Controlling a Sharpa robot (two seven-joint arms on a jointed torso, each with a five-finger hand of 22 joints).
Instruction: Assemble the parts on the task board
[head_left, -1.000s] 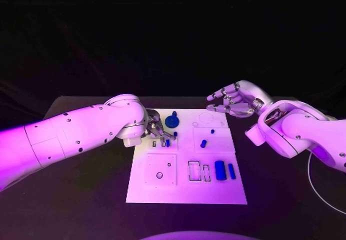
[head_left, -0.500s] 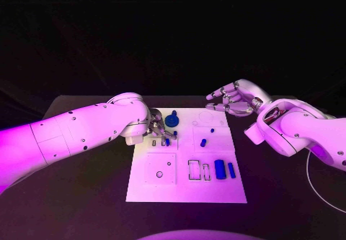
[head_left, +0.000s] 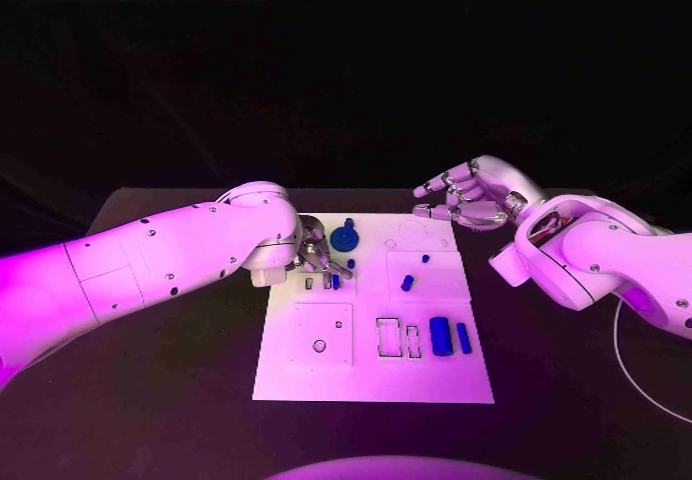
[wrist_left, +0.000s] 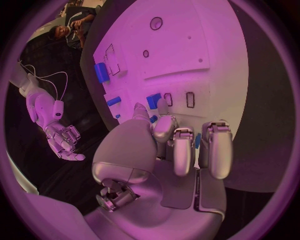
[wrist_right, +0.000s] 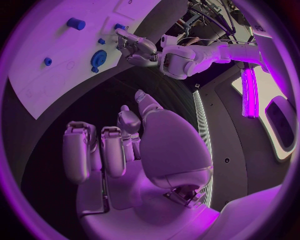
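Note:
The white task board (head_left: 372, 368) lies in the middle of the table. My left hand (head_left: 317, 257) hangs over its far left part, fingers bent down onto the small slots beside a blue part (head_left: 335, 283). In the left wrist view a small blue bit (wrist_left: 153, 119) shows between the thumb and a finger of that hand (wrist_left: 181, 145); I cannot tell whether it is held. A blue gear-like part (head_left: 345, 239) stands just beyond the hand. My right hand (head_left: 469, 200) hovers off the board's far right corner, fingers loosely bent and holding nothing.
Two small blue pegs (head_left: 424, 261) (head_left: 407, 285) stand on the board's right middle. A thick blue block (head_left: 440, 337) and a thin blue bar (head_left: 463, 338) lie beside empty rectangular slots (head_left: 389, 339). A square plate with a round hole (head_left: 319, 347) is at the near left.
My left arm has crept a little to the right, its hand staying over the same slots. The right hand has barely shifted.

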